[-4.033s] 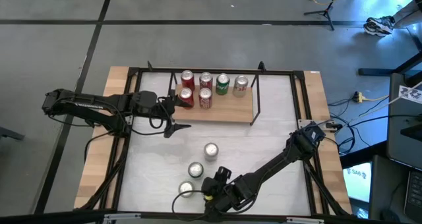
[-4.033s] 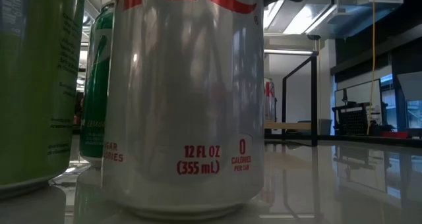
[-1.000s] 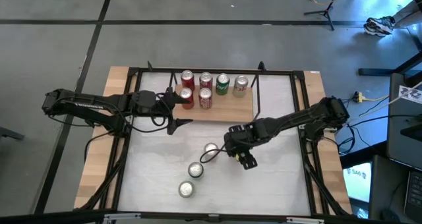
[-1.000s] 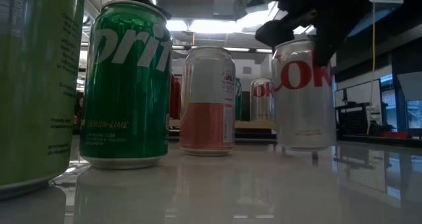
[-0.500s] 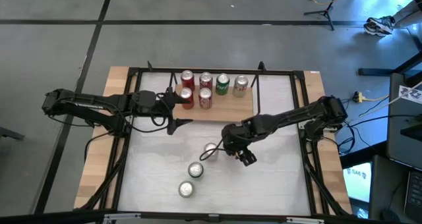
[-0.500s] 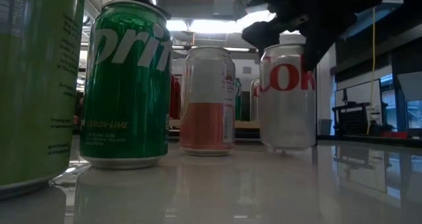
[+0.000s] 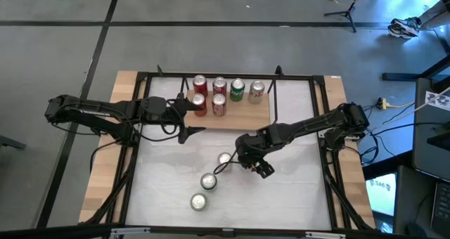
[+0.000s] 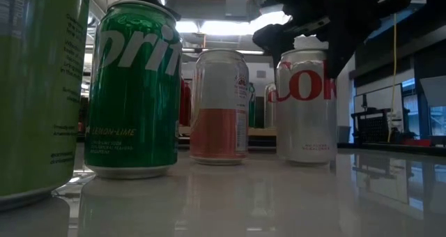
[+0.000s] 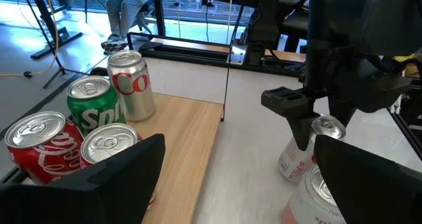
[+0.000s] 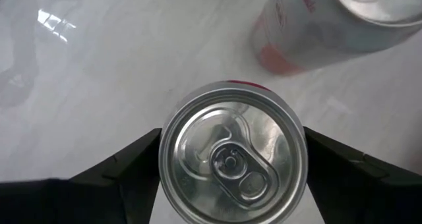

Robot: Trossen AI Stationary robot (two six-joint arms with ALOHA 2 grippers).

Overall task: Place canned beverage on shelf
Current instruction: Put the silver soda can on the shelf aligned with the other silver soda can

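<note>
The right gripper [image 7: 242, 157] has come down over the silver can [image 8: 305, 106], its jaws spread to either side of the can's top, pressing against it. A second ago the gripper stood farther from the can; now the can sits centred between the fingers [image 10: 125, 171], upright on the worktop [image 7: 295, 197]. The can is near the shelf [image 7: 246, 119], on its open front side, and not yet on it. Six cans already stand on the shelf. I judge the grasp has already closed. The left gripper [image 7: 188, 119] waits just beside the shelf's end, jaws wide and empty.
</note>
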